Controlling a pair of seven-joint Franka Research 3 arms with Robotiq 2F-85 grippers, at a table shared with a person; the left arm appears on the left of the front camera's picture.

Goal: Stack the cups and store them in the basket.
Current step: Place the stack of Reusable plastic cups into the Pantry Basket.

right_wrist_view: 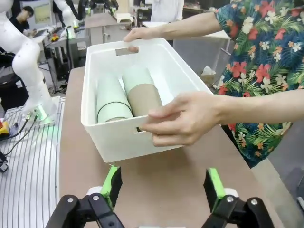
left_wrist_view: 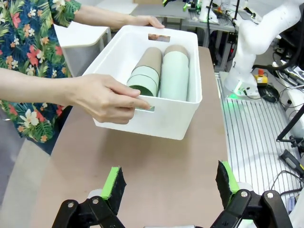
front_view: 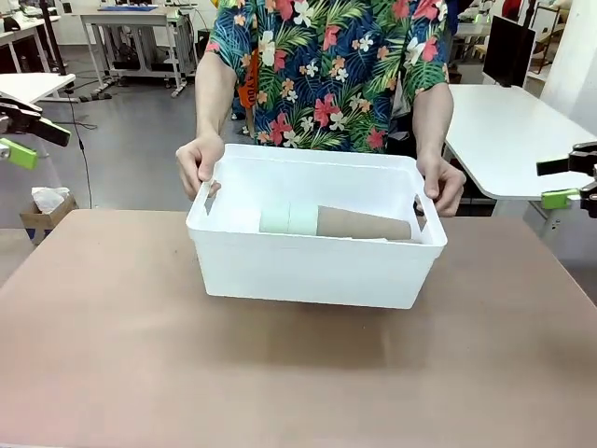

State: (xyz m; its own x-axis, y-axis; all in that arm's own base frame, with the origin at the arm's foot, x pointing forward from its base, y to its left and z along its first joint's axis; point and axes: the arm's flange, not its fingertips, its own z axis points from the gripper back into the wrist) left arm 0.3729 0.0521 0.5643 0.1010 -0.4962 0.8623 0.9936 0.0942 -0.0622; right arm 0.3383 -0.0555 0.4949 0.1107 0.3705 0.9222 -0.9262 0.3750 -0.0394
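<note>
**Front view: basket held by person, cups stacked inside, both arms clear**

Front view: the basket is held in the air above the far half of the brown table. A person in a floral shirt stands at the far side and grips it by both short ends, one hand at the picture-left rim, the other hand at the picture-right rim, fingers in the slot handles.

The cups lie on their sides inside the basket. Left wrist view shows two nested stacks side by side: one with a tan-brown cup at the far end and mint green cups toward the near end, the other mostly mint green with a tan-brown far end. Exact count per stack cannot be told.

Left gripper is at the far left edge of the front view, well apart from the basket, off the table. In its own wrist view the jaws stand wide, green pads with nothing between them.

Right gripper is at the far right edge, likewise well apart from the basket. Right wrist view: jaws wide, nothing held.
</note>
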